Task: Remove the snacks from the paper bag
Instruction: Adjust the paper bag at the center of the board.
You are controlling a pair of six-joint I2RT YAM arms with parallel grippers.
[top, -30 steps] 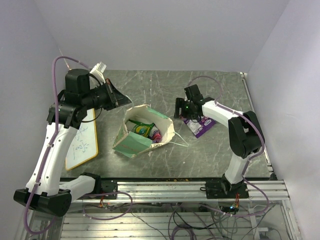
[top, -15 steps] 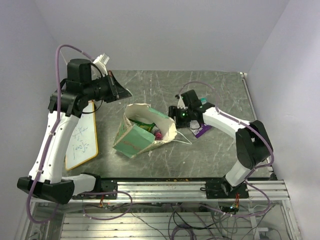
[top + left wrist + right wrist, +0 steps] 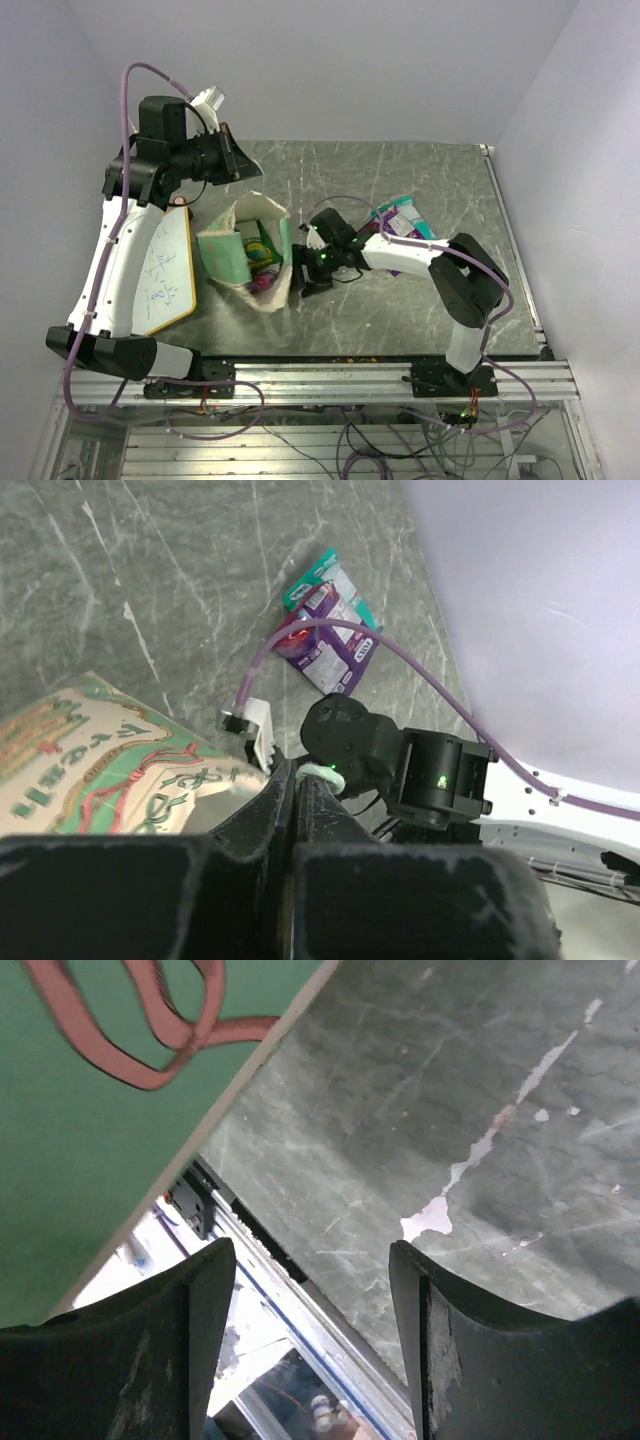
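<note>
The paper bag stands upright left of centre, its mouth facing up, and colourful snacks show inside it. My left gripper hangs just above the bag's rim, shut on a pale strip of the bag; in the left wrist view the fingertips pinch it beside the printed cream panel. My right gripper stands open low against the bag's right side. Nothing lies between its fingers, and the bag's green wall fills the upper left there. A purple and a teal packet lie on the table.
A wood-framed whiteboard lies on the table left of the bag. The metal rail of the table's near edge runs just beyond my right fingers. Whitish walls close in the back and both sides.
The left gripper moved slightly toward the back, and the bag went from lying on its side to upright. The right gripper left the purple packet and swept left to the bag's side.
</note>
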